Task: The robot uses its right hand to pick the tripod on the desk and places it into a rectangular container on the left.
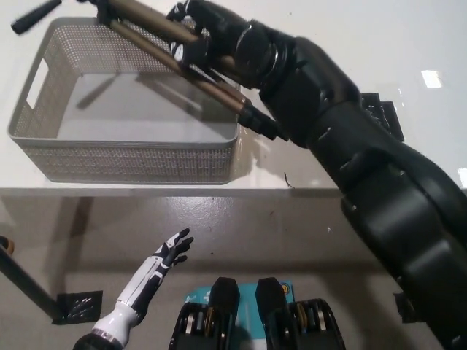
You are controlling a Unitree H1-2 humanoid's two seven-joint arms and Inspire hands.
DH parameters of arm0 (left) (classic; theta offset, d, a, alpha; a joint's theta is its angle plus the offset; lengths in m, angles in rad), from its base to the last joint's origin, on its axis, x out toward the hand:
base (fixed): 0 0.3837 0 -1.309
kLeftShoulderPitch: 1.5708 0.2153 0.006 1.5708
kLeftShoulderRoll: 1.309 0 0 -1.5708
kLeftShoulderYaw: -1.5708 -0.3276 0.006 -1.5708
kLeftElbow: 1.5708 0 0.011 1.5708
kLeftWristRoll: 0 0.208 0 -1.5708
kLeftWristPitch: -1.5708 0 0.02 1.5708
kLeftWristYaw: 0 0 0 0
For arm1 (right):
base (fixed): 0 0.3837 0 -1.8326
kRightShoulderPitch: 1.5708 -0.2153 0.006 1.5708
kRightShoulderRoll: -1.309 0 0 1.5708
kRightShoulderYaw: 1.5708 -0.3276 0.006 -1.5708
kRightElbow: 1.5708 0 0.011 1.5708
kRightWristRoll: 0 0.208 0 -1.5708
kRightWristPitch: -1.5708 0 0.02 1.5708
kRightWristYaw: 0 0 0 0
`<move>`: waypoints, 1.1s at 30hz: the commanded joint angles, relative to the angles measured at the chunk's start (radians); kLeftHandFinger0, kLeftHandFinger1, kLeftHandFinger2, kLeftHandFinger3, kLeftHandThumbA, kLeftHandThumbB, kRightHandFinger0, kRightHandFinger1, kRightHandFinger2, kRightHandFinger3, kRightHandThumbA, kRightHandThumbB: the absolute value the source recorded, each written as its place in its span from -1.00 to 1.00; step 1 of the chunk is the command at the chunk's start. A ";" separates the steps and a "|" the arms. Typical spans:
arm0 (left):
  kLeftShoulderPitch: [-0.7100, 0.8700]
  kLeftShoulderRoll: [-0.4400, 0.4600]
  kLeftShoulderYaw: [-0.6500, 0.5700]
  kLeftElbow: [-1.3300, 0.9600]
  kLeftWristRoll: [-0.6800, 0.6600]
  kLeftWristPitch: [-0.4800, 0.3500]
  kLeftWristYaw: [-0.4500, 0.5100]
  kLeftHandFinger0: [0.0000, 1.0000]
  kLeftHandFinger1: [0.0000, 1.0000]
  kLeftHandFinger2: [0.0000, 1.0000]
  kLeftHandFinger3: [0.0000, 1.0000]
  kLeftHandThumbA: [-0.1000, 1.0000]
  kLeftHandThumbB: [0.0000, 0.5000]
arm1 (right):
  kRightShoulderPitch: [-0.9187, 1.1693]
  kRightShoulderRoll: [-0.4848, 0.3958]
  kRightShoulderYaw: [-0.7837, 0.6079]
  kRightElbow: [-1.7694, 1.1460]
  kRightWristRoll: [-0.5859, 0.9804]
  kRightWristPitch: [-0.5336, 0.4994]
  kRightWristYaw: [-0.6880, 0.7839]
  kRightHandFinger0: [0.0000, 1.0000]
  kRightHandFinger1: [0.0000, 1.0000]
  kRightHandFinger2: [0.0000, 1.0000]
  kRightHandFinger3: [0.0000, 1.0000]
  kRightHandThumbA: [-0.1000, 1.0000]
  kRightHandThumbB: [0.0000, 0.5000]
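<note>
My black right hand is shut on the tripod, a bundle of bronze legs with black feet and a black handle at the top left. It holds the tripod in the air, slanting over the back right part of the grey mesh container, whose floor is bare. The tripod's feet reach past the container's right rim. My white left hand hangs below the table edge at the lower left, fingers apart and holding nothing.
The white table carries a black taped patch to the right, mostly hidden behind my right arm. A thin dark scrap lies near the front edge. Below is grey floor with a table leg foot.
</note>
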 commanded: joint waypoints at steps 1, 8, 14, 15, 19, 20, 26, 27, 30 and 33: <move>-0.028 0.016 -0.004 -0.007 0.006 -0.039 -0.012 1.00 1.00 1.00 1.00 1.00 1.00 | -0.071 0.010 0.019 0.001 -0.034 -0.068 -0.099 -1.00 -0.01 0.69 0.44 -1.00 -0.20; -0.032 0.017 -0.006 -0.006 -0.004 -0.025 -0.026 1.00 1.00 1.00 1.00 1.00 1.00 | -0.053 0.054 0.087 0.014 -0.090 -0.050 -0.090 -0.25 0.44 0.88 0.74 -0.90 -0.04; -0.042 0.022 -0.015 0.005 0.014 -0.042 -0.026 1.00 1.00 1.00 1.00 1.00 1.00 | -0.068 0.037 0.065 -0.005 -0.052 -0.076 0.005 1.00 1.00 1.00 1.00 0.72 0.99; -0.042 0.022 -0.015 0.003 0.014 -0.038 -0.027 1.00 1.00 1.00 1.00 1.00 1.00 | -0.071 0.031 0.064 -0.009 -0.053 -0.082 0.002 1.00 1.00 1.00 1.00 0.79 0.97; -0.046 0.023 -0.015 0.009 0.017 -0.038 -0.028 1.00 1.00 1.00 1.00 1.00 1.00 | -0.083 0.016 0.042 -0.016 -0.039 -0.087 0.000 1.00 1.00 1.00 1.00 0.93 1.00; -0.050 0.024 -0.016 0.012 0.015 -0.039 -0.033 1.00 1.00 1.00 1.00 1.00 1.00 | -0.090 0.006 0.027 -0.017 -0.029 -0.101 -0.013 1.00 1.00 1.00 1.00 0.99 0.90; -0.044 0.022 -0.023 0.012 0.027 -0.052 -0.029 1.00 1.00 1.00 1.00 1.00 1.00 | -0.123 -0.027 -0.041 -0.053 0.016 -0.116 0.003 1.00 1.00 1.00 1.00 1.00 0.88; -0.043 0.020 -0.022 0.011 0.021 -0.047 -0.031 1.00 1.00 1.00 1.00 1.00 1.00 | -0.137 -0.040 -0.079 -0.071 0.050 -0.117 0.010 1.00 1.00 1.00 1.00 1.00 0.83; -0.043 0.019 -0.023 0.014 0.026 -0.050 -0.028 1.00 1.00 1.00 1.00 1.00 1.00 | -0.167 -0.071 -0.166 -0.110 0.109 -0.149 -0.003 1.00 1.00 1.00 1.00 1.00 1.00; -0.043 0.014 -0.025 0.013 0.034 -0.055 -0.020 1.00 1.00 1.00 1.00 1.00 1.00 | -0.175 -0.127 -0.302 -0.274 0.215 -0.131 0.035 1.00 1.00 1.00 1.00 1.00 0.76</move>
